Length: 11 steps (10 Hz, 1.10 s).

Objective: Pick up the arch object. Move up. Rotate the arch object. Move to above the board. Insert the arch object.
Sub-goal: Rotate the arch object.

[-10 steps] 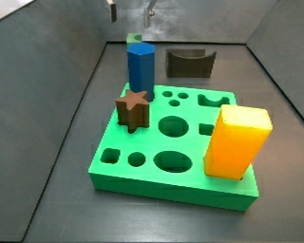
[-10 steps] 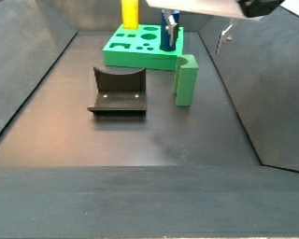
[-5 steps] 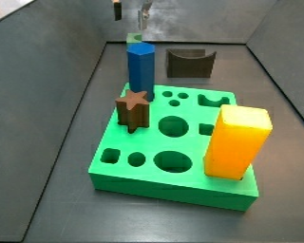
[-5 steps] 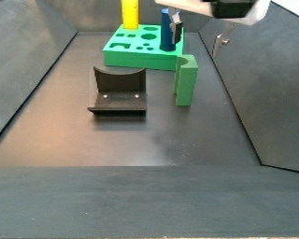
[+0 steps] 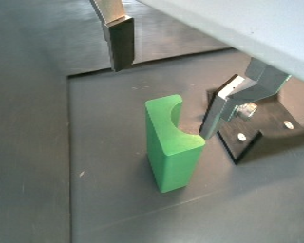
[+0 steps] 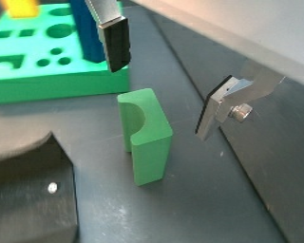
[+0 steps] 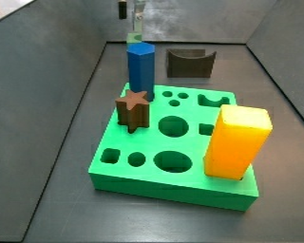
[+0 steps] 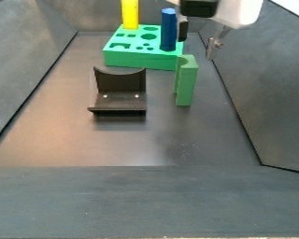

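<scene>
Arch block [image 5: 171,142]: a green piece with a half-round notch cut into one side, standing upright on the dark floor. It is not in the board. In a side view it [image 8: 187,79] stands just beside the fixture [image 8: 117,91], between the fixture and the right wall, with the board [image 8: 121,58] further back and apart from it.

The gripper [image 5: 167,76] hangs above the arch block with its jaws spread wide and nothing held between them. In both wrist views one finger [image 6: 113,43] shows on the far side of the block and the other [image 6: 218,109] off to its side. Neither touches the block.

The board [image 7: 142,176] is a bright green slab with round and shaped holes. A tall blue peg [image 7: 140,66] stands at its far edge, a big yellow peg [image 7: 235,140] at its near corner, and a brown star block [image 7: 133,106] sits in a hole on its left side. In this side view only a sliver of the arch block [image 7: 136,38] shows behind the blue peg, with the gripper [image 7: 132,13] straight above it.
</scene>
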{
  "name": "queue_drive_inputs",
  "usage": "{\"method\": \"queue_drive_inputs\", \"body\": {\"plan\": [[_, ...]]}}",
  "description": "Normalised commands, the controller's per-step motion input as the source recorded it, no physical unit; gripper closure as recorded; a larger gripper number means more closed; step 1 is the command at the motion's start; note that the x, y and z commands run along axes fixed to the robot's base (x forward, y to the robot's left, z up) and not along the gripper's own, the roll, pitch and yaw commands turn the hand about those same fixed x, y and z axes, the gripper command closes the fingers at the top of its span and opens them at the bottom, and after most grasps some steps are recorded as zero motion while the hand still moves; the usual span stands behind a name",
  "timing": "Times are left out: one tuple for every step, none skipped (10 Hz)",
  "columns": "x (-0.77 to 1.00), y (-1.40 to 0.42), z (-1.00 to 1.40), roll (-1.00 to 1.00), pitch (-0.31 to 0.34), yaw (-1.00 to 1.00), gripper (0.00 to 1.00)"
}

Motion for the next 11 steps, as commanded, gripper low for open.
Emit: {"method": "queue_drive_inputs", "body": {"plan": [[0.03,0.02,-0.03,0.01,0.014,-1.00,0.00],[0.03,0.02,-0.03,0.01,0.018,-1.00,0.00],[0.03,0.02,-0.03,0.02,0.020,-1.00,0.00],[0.03,0.02,-0.03,0.02,0.027,-1.00,0.00],[0.03,0.02,-0.03,0.02,0.028,-0.87,0.00],[0.03,0.02,-0.03,0.02,0.028,-0.55,0.00],[0.03,0.02,-0.03,0.02,0.028,-0.36,0.00],[0.03,0.02,-0.02,0.02,0.028,-0.20,0.00],[0.00,0.00,-1.00,0.02,0.028,-0.14,0.00],[0.01,0.00,-1.00,0.03,0.009,-0.09,0.00],[0.02,0.00,-1.00,0.03,-0.002,-0.07,0.00]]}}
